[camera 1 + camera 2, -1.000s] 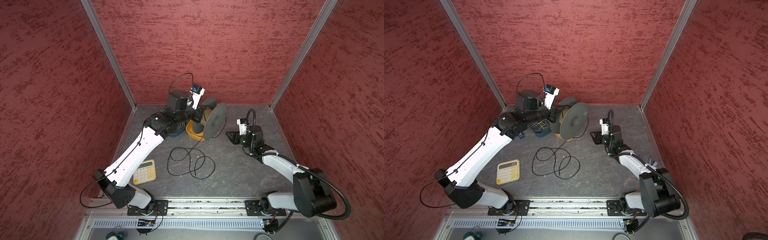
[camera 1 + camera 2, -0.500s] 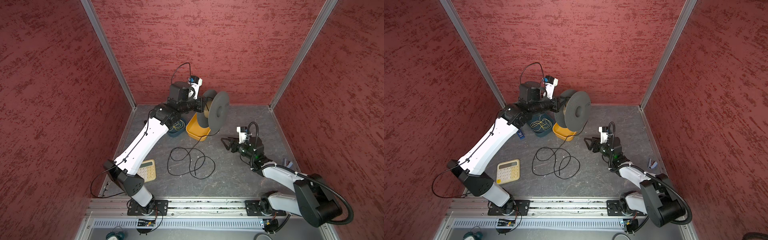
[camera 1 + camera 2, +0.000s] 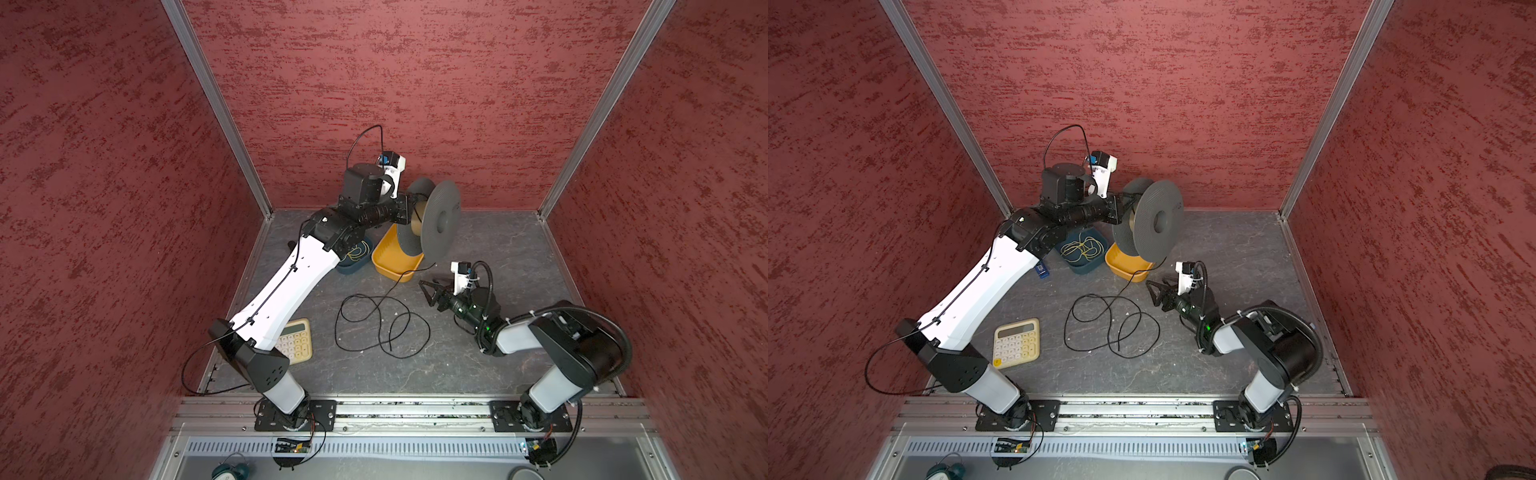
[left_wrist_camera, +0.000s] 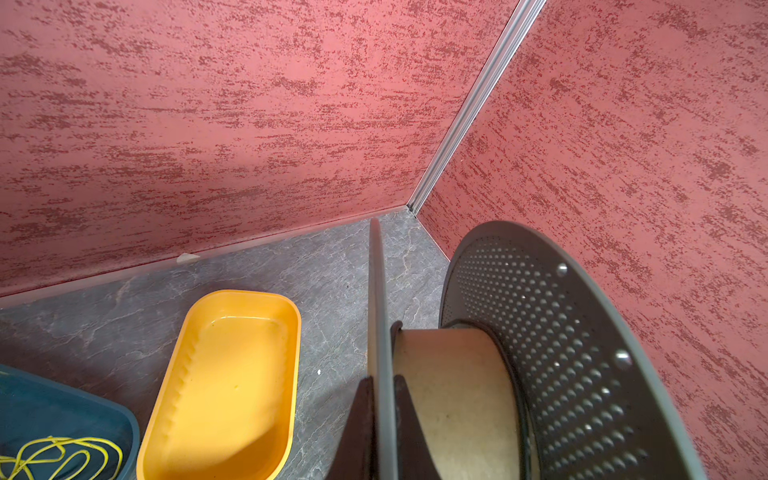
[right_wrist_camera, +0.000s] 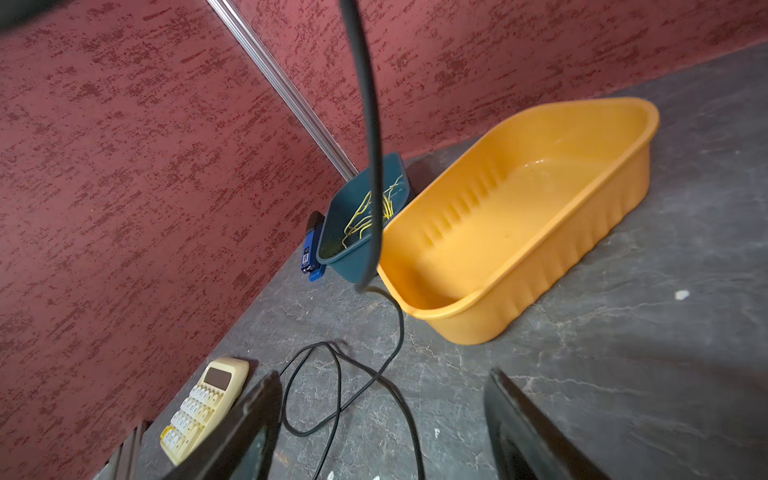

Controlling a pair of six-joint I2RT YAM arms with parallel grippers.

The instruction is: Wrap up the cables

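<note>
Bright, even light came from overhead in both top views. The red walls looked flat, and only a soft shadow lay under the left arm [image 3: 286,286] by the left edge of the bench [image 3: 478,374]. The left wrist view was crisp: shadow across one end of the yellow tray [image 4: 232,374], tiny glints on the dimpled flange of the spool [image 4: 573,365], wall lines bowed. In the right wrist view the black cord [image 5: 371,124] close to the lens was smeared, and on the right gripper [image 5: 384,372] the fingers [image 5: 249,424] were blurred.

Black cable [image 5: 374,133], orange tray [image 5: 540,266]
</note>
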